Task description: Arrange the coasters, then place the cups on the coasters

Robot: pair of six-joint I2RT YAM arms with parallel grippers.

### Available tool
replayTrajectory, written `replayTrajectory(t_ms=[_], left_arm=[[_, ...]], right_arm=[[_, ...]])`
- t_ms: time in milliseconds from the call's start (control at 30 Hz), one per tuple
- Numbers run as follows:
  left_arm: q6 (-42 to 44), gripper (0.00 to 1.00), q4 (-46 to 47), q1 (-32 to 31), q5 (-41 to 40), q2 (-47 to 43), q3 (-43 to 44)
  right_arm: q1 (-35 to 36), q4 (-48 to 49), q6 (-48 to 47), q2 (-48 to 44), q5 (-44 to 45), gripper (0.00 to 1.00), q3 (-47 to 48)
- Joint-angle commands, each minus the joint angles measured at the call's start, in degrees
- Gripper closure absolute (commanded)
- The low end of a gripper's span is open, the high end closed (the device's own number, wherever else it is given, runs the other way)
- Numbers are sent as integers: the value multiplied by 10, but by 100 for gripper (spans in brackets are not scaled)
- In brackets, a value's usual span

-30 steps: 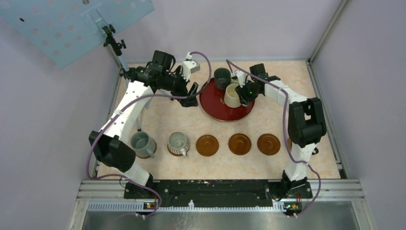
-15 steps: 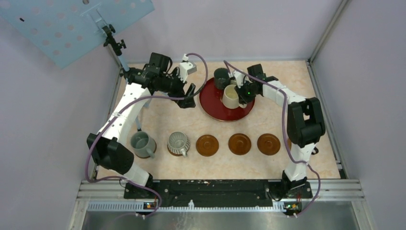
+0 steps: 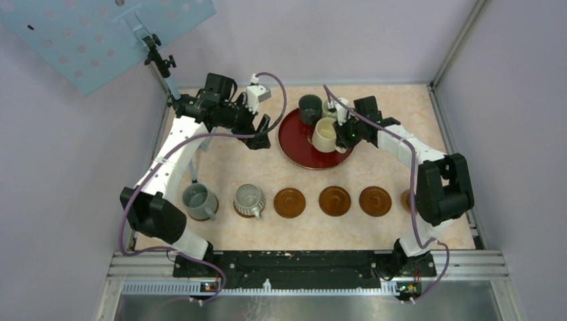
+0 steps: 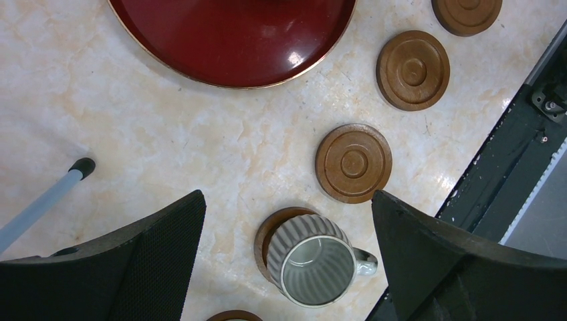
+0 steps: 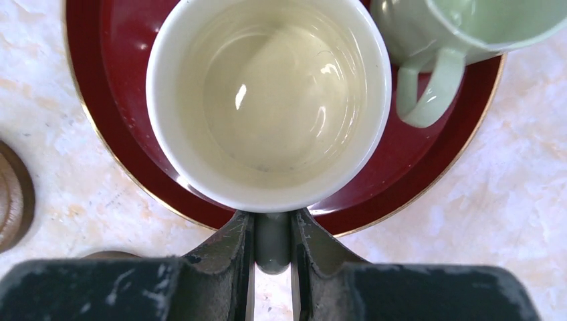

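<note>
My right gripper (image 5: 273, 231) is shut on the handle of the cream-yellow cup (image 5: 267, 100), which I am just lifting off the dark-red tray (image 3: 299, 151). A pale green cup (image 5: 461, 27) and a dark cup (image 3: 309, 108) share the tray. In the front row, a grey cup (image 3: 198, 200) and a ribbed grey cup (image 4: 317, 264) each sit on a coaster. To their right lie three bare coasters (image 3: 289, 202) (image 3: 335, 200) (image 3: 375, 200). Another coaster (image 3: 406, 199) is partly hidden behind the right arm. My left gripper (image 4: 287, 200) hangs open and empty left of the tray.
A blue perforated board (image 3: 100, 33) on a thin stand rises at the back left, its rubber foot (image 4: 81, 166) on the table near my left gripper. A black rail (image 3: 294, 261) runs along the near edge. Metal frame posts and walls enclose the table.
The right gripper has closed on the cream-yellow cup's handle and the right arm's elbow has swung to the right. The left arm has drawn back slightly to the left, still open.
</note>
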Motion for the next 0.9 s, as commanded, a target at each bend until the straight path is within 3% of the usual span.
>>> replayTrajectory(t_ms=[0,133,367,600,867], left_arm=[[-13,1,24,6,-1,-26,0],[-17,1,27,9,-2,-32,1],[-21,1,28,15,-2,-32,-1],[-18,1,28,22,0,-33,-2],[-9,1,18,26,-20,-32,10]], right_arm=[[8,103,38,-74,-37,100,4],[19,104,60,-103,-49,100,-7],[104,82,91,-160,-21,100,-51],[234,99,176,-209,135,100,-96],[353,127,241,-244,223,100,-165]])
